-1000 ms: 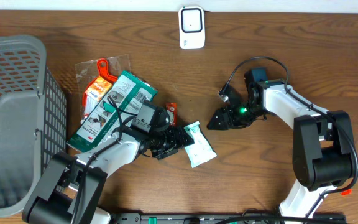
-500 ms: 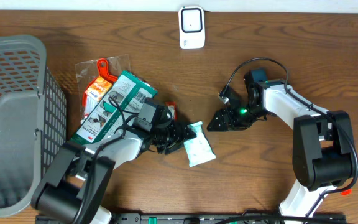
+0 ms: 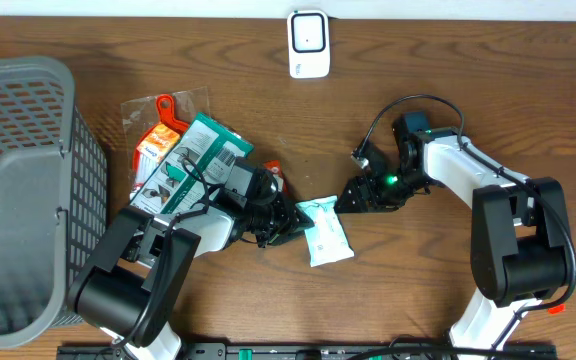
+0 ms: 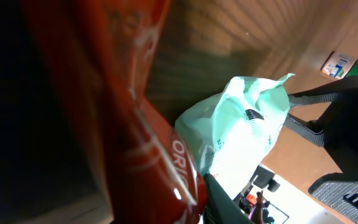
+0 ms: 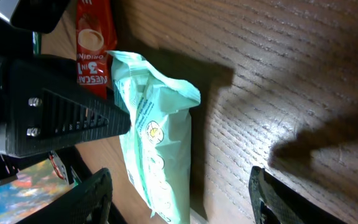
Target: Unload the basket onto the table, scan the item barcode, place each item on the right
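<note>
Dk brown wood-grain table (image 3: 168, 50), pale strip (image 3: 488, 8) along far edge, even light

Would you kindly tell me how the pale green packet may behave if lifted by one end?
The pale green packet looks like crinkled soft film, so it would probably sag when lifted. It seems flat and light, and its glossy wrapper may slip.

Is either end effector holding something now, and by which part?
The right end effector is open, holding nothing. The left end effector is at one edge of the mint-green packet; a grip cannot be told.
</note>
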Robot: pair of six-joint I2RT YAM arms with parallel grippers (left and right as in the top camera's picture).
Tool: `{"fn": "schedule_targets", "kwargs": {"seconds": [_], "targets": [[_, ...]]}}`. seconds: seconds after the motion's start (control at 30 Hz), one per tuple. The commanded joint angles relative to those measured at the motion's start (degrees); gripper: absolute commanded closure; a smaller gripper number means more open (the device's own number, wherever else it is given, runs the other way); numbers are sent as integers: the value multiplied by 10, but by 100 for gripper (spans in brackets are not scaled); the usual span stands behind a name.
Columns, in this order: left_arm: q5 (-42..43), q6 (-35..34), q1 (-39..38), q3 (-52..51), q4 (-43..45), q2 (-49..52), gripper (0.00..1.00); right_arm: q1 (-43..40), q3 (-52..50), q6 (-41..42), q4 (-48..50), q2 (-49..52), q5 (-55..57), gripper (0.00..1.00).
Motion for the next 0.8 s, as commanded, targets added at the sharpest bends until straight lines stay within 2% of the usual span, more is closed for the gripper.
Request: {"fn": "schedule_targets", "kwargs": {"seconds": [0.0,0.07,0.13,0.43,0.6,0.77], "targets": [[-94,-3,-3,-32,-20,40,81,1,5,2,0,6,-6,33],[-94,-3,-3,-32,-16,40,89,1,5,2,0,6,-6,34],[-89,-3,-3,-32,-12,40,92,1,5,2,1,6,-6,34],[-58,-14,-3,-32,30,40,92,1,5,2,4,6,-5,34],[-5,-19,-3,-32,112,38,93,1,5,2,12,6,-5,33],[0,-29,-3,-32,158,17,92,0,5,2,14,6,25,34]]}}
